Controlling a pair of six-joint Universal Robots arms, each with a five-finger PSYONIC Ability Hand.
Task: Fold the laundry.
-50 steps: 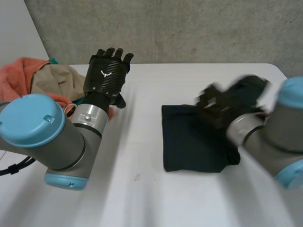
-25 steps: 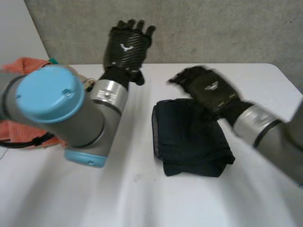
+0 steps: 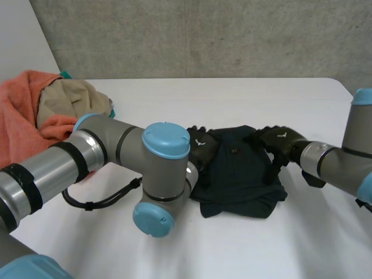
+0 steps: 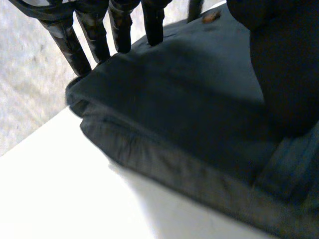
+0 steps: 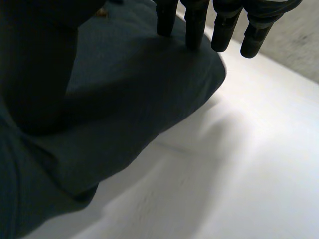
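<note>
Head view: both arms had dropped, left robot hand point(image 3: 202, 152) and right robot hand point(image 3: 278, 141) landing on the dark garment point(image 3: 238, 171) on the table point(image 3: 232, 99). Left wrist view: fingers point(image 4: 119, 30) straight, released, pressing its left edge. Right wrist view: likewise at its right edge, likely smoothing it

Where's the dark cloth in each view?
Head view: dark cloth mid-table, left hand and right hand on its opposite sides.
Left wrist view: cloth under the left hand's palm.
Right wrist view: cloth under the right hand's palm.
Shared landmark: small brown spot on the cloth.
</note>
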